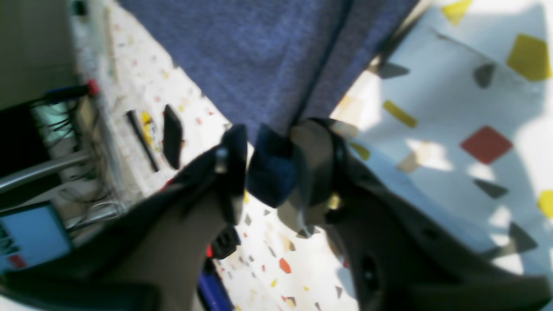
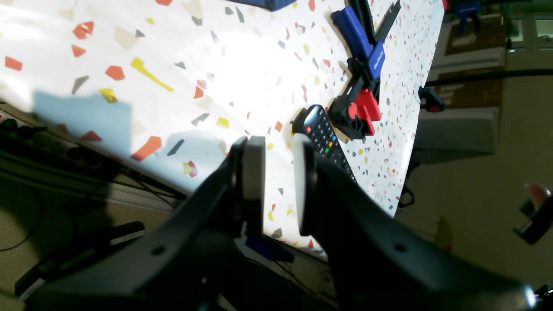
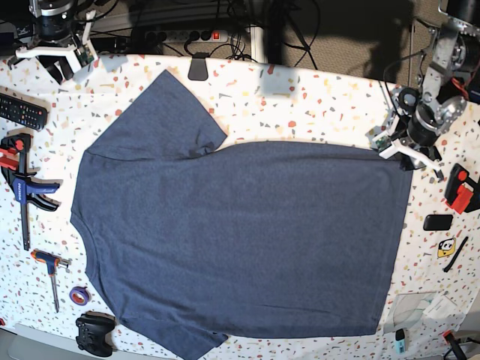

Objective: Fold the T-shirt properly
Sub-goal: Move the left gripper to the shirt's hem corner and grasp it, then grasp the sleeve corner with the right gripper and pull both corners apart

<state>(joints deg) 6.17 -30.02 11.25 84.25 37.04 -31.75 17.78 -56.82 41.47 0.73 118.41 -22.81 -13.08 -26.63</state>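
Note:
The T-shirt [image 3: 240,232] lies spread flat on the speckled table, plain dark navy-grey side up, with its neck end at the left of the base view. My left gripper [image 3: 395,150] sits at the far hem corner on the right. In the left wrist view, this gripper [image 1: 273,129] is closing on a bunched corner of the T-shirt [image 1: 259,52], and the fabric fills the gap between its fingers. My right gripper [image 3: 66,64] hovers at the table's far left corner, apart from the shirt. In the right wrist view, it [image 2: 274,147] stands narrowly open with nothing between its pads.
A remote control [image 3: 22,111] and a blue-and-red clamp [image 3: 22,180] lie along the left edge, and both also show under the right gripper as the remote [image 2: 324,138] and clamp [image 2: 363,86]. A screwdriver [image 3: 52,274], tape roll [image 3: 79,295] and game controller [image 3: 95,332] sit front left. Small black items [image 3: 437,222] lie right.

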